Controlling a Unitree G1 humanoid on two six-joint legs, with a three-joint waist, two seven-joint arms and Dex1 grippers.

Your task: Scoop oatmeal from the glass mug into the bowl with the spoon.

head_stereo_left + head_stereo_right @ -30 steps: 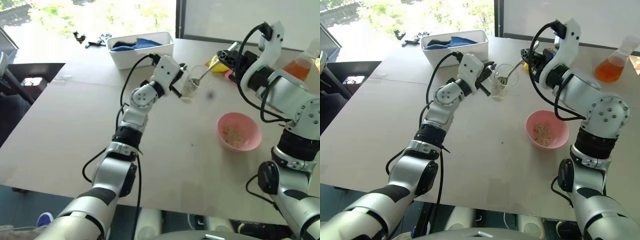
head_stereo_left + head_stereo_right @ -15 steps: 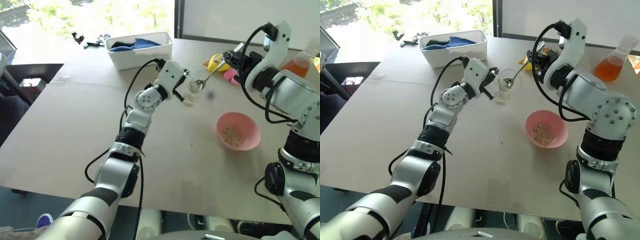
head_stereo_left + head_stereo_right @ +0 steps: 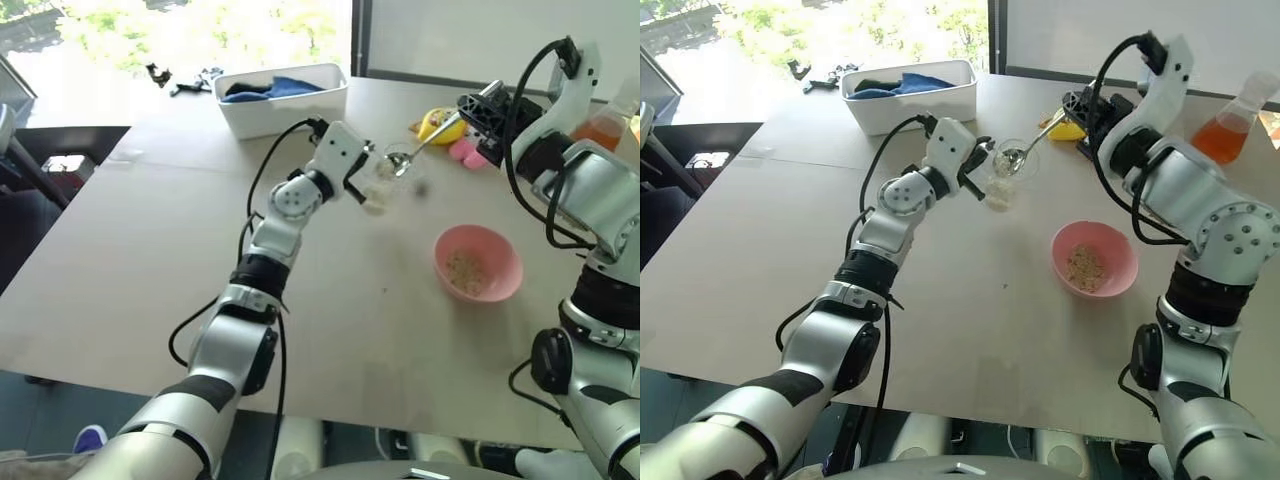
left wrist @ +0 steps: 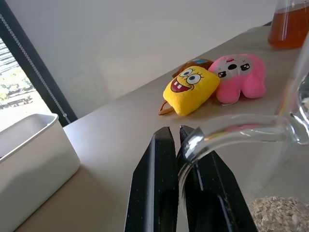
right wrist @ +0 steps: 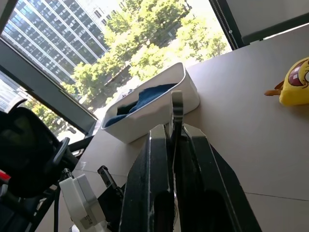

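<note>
My left gripper [image 4: 173, 130] is shut on the side handle of the glass mug [image 3: 380, 183], holding it just above the table's middle. Pale oatmeal [image 4: 280, 212] lies in the mug's bottom. My right gripper [image 5: 173, 126] is shut on the long handle of the spoon [image 3: 1032, 142]. The spoon slants down to the left, its head at the mug's rim; I cannot tell whether it carries oatmeal. The pink bowl [image 3: 500, 285] stands to the right and nearer, with a small heap of oatmeal [image 3: 462, 268] in it.
A white tub [image 3: 285, 105] with blue cloth stands at the back left. A yellow plush toy [image 4: 193, 89] and a pink one [image 4: 239, 77] lie behind the mug. A flask of orange liquid [image 3: 1230, 135] stands at the far right.
The spoon's head has come up from inside the mug to its rim as the right wrist rolled. The mug has stayed in the left gripper's hold, sinking slightly.
</note>
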